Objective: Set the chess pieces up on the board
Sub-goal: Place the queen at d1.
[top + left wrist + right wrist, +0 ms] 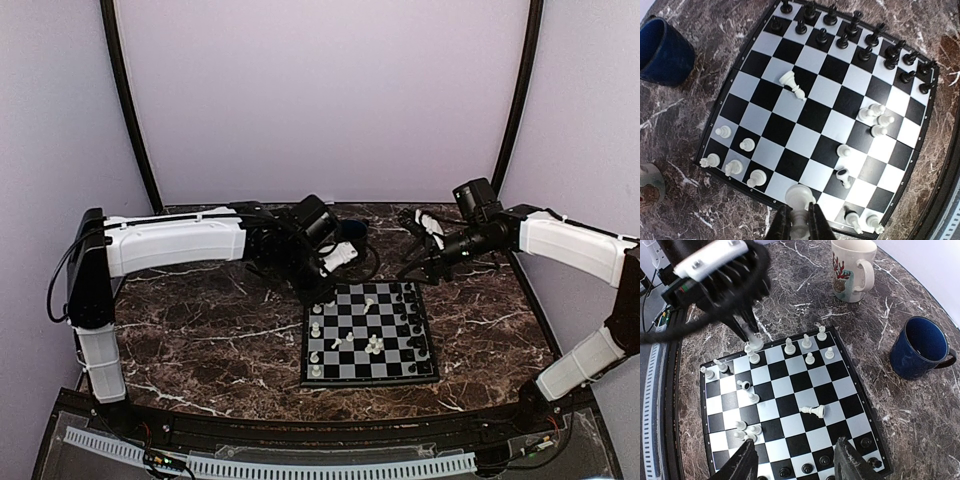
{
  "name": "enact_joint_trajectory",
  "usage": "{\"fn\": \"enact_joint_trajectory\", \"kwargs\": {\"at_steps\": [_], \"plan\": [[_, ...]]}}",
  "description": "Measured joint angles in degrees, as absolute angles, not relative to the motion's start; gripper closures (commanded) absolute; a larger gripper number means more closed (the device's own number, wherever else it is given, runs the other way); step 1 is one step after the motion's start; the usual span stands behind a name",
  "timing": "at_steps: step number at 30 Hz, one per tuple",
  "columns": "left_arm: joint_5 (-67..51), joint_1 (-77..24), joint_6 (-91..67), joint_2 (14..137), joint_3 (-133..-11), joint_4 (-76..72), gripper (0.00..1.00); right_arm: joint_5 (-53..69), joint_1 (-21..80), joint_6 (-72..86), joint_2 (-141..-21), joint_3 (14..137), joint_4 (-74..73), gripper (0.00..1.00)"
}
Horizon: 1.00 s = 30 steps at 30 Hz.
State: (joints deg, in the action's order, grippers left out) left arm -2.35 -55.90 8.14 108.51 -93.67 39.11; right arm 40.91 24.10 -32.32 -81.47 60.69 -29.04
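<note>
The board (370, 381) lies on the marble table, also in the left wrist view (810, 115) and right wrist view (790, 405). Black chess pieces (860, 37) stand in two rows along one edge. Several white pieces (732, 150) stand at the opposite edge. A white piece (792, 84) lies toppled mid-board, and a pawn cluster (875, 117) stands off-row. My left gripper (800, 227) is shut on a white piece (800, 197) above the board's white edge. My right gripper (797, 455) is open and empty above the black rows.
A blue mug (917, 350) stands on the table beside the board, also in the left wrist view (665, 50). A white printed mug (852, 270) stands beyond the board's white corner. Another small piece (843, 176) lies tipped near the white rows.
</note>
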Motion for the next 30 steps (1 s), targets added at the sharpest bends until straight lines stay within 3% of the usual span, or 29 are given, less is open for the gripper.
{"fn": "enact_joint_trajectory", "kwargs": {"at_steps": [7, 30], "plan": [[-2.35, -54.0, 7.44, 114.85, -94.5, 41.21, 0.88, 40.88, 24.1, -32.51, -81.41, 60.47, -29.04, 0.47], [-6.85, -51.48, 6.74, 117.54, -94.32, 40.38, 0.88, 40.88, 24.1, -32.82, -81.43, 60.18, -29.06, 0.47]]}}
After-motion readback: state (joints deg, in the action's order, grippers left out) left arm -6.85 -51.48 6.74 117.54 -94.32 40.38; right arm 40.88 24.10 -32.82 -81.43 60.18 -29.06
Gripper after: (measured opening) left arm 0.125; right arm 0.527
